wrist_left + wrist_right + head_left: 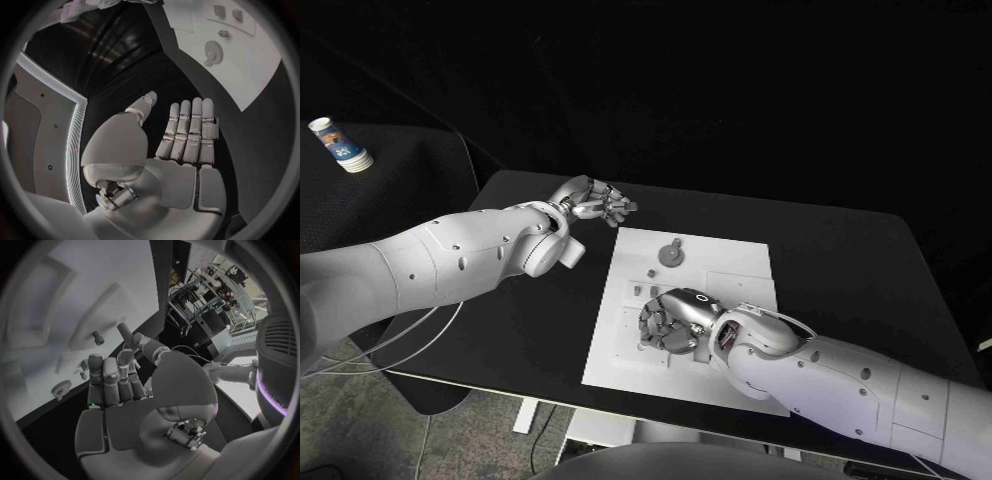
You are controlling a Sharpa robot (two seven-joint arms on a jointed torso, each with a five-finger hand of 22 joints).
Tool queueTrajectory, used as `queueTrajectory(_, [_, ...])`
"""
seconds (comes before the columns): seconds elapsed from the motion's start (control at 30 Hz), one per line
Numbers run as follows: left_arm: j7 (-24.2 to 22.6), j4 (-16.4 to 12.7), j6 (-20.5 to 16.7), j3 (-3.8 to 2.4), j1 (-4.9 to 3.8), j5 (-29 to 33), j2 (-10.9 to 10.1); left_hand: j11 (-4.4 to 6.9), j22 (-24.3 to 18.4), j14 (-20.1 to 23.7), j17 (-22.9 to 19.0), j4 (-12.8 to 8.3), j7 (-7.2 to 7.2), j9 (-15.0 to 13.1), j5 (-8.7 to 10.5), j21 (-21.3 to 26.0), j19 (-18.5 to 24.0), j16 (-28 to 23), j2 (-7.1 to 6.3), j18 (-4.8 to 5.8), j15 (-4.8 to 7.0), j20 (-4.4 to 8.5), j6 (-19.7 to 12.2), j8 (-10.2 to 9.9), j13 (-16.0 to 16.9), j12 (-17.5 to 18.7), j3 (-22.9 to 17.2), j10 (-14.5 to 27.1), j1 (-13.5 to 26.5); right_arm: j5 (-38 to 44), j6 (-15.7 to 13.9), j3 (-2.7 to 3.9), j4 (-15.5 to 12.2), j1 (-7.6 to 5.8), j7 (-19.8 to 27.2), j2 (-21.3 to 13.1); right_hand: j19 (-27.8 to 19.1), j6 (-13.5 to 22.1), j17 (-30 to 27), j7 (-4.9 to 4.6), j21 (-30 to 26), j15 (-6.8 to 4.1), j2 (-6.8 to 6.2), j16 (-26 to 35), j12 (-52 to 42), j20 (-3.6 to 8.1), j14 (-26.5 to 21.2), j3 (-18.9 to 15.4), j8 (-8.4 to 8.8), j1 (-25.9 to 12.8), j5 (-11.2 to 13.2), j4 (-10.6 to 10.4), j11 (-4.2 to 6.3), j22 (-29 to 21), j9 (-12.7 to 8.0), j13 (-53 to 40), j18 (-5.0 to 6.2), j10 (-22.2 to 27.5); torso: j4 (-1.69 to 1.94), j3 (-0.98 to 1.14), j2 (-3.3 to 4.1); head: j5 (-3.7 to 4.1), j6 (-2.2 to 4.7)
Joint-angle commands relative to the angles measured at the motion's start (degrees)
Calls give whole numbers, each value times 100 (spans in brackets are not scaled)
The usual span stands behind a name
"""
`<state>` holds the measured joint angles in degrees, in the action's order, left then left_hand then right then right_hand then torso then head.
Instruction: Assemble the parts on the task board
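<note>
Hovering low over the task board [733,262], the right hand [672,320] curls its fingers (whether it holds a part is unclear). A round part [671,254] lies beyond it; the left hand [593,201], fingers straight, holds nothing.

The board [733,262] is a white plate lying flat in the middle of the black table. A round grey part [671,254] with a small knob lies near its far end. A few small parts [655,272] sit just below it, maybe pegs, too tiny to tell
</note>
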<state>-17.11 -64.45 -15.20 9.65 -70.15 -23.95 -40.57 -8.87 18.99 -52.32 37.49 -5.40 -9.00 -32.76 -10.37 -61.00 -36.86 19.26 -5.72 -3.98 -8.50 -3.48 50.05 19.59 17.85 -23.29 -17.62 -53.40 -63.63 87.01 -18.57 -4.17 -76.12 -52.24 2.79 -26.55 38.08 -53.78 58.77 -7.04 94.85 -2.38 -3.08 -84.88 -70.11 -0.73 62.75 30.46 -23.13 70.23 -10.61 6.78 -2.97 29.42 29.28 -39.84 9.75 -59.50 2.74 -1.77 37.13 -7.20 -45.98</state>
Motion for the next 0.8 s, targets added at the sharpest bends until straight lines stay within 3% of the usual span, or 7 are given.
queueTrajectory(0.03, [-33,-8,46,-5,-8,30,17,-9,2,-43,-5,16,-6,-9,-20,39,45,-30,53,-71,-4,0,53,19,7,26,15,-49,17,90,9,0,52,3,64,51,43,-508,-9,-97,610,-35,70,-29,-23,-7,9,27,-110,4,-11,2,8,5,136,8,30,-50,4,-6,1,-9,8])
queueTrajectory(0.8, [-29,-5,54,-5,-8,30,19,-9,2,-45,-8,17,-5,-9,-20,40,46,-37,56,-70,-5,0,55,19,7,32,15,-50,16,92,73,-24,179,87,64,156,44,-506,-11,-98,611,-36,70,-28,-19,-7,11,26,-106,-4,-12,1,9,5,135,12,30,-52,-2,0,0,-39,-9])
